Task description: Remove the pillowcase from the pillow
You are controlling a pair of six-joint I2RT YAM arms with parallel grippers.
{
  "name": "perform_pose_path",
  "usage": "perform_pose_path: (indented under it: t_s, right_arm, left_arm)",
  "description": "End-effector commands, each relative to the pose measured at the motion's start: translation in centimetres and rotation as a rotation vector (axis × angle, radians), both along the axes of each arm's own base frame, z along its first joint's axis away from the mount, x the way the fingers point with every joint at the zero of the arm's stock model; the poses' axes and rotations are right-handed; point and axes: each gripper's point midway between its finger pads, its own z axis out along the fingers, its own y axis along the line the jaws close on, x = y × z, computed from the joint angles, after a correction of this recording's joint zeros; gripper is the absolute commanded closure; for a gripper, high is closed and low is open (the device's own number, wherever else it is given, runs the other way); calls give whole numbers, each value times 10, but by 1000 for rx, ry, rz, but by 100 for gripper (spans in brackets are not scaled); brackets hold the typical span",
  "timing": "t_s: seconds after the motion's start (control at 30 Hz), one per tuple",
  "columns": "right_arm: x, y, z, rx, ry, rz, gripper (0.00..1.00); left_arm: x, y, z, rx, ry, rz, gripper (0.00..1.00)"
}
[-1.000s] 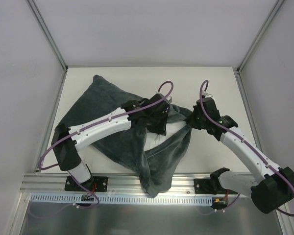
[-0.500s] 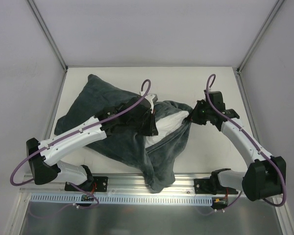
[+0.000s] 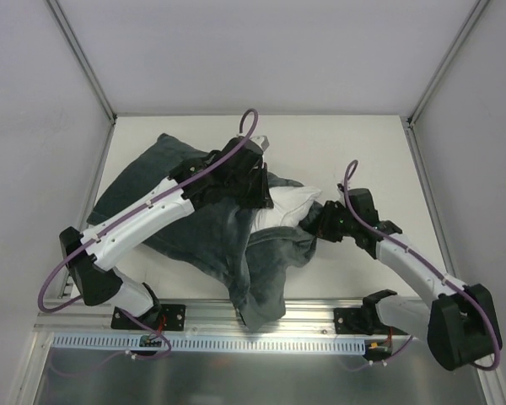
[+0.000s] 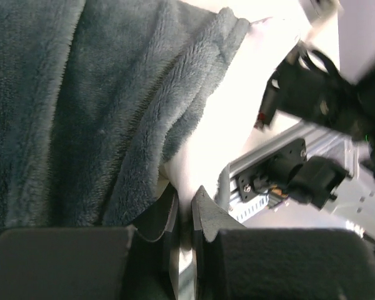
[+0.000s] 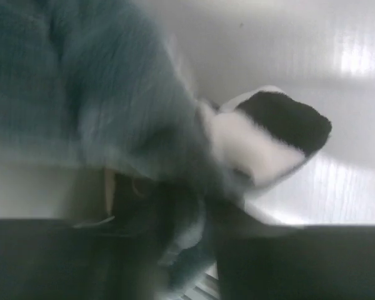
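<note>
While the pillowcase point(image 3: 190, 228) lies spread over the left and middle of the desk point(image 3: 363, 143), dark grey-teal plush side up, one far corner of it points toward the far-left corner of the desk and a thick fold of it spills over the near edge, across the metal rail point(image 3: 194, 319) that runs there. From its open end, near the middle of the desk, the pillow point(image 3: 291, 205) pokes out as a plump white wedge with its tip aimed to the right; the rest of it is buried under the plush. The left arm stretches across the top of the pillowcase, and the left gripper point(image 3: 266, 201) sits right at the spot where white meets dark. Seen from its wrist, its jaws are pressed almost together with only a sliver between them, and a pinch of the white pillow runs down into that sliver, the plush hem draped just beside it. The right gripper point(image 3: 314, 226) comes in low from the right and meets the bunched edge of the pillowcase just below the pillow's tip. Its wrist view is smeared: plush is heaped against the fingers and a flap turns out a black-and-white underside, but I cannot tell whether those jaws are clamped on the cloth or standing loose.
</note>
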Motion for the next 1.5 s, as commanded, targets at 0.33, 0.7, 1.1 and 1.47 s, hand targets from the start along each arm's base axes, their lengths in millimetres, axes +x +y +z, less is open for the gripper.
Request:
perform_pose_path:
  t_s: [0.33, 0.7, 1.1, 1.47]
  right_arm:
    - [-37, -20, 141, 76, -319, -37, 6]
    - [-13, 26, 163, 128, -161, -159, 1]
    - [-47, 65, 110, 80, -58, 15, 65]
    - [-125, 61, 78, 65, -23, 208, 99]
  left_arm:
    - [51, -28, 52, -167, -46, 70, 100]
    - [51, -33, 38, -161, -15, 69, 100]
    - [67, -34, 40, -147, -63, 98, 100]
    - [114, -24, 38, -168, -35, 243, 100]
